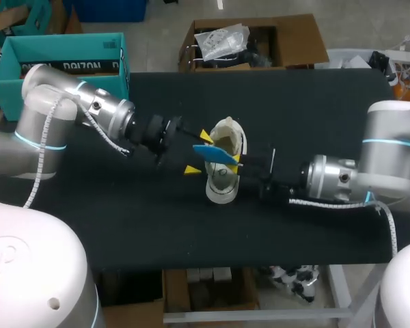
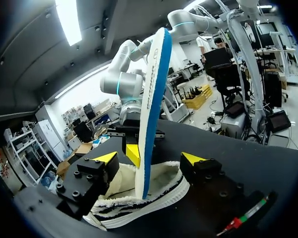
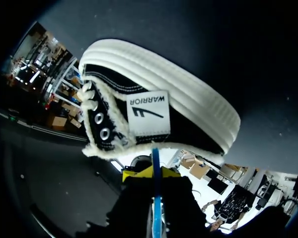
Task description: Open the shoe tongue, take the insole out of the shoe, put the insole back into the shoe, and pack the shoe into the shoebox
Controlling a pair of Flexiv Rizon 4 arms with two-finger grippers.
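A white shoe [image 1: 224, 179] stands mid-table with its opening up. My right gripper [image 1: 238, 161] comes in from the right and is shut on one end of the blue insole [image 1: 214, 155], holding it above the shoe's opening. In the right wrist view the insole [image 3: 156, 163] runs edge-on between the right gripper's [image 3: 155, 173] fingers, with the shoe's side label [image 3: 148, 114] ahead. My left gripper [image 1: 198, 152] is open, a yellow tip on each side of the insole. In the left wrist view the insole [image 2: 151, 99] stands upright between its fingers [image 2: 150, 158], clear of both. The teal shoebox [image 1: 68, 44] sits at the back left.
The shoe [image 2: 139, 198] rests on the black table top [image 1: 137, 212], roughly at its middle. Both arms lie low over the table, one on each side of the shoe. The table's front edge [image 1: 212, 265] runs below them.
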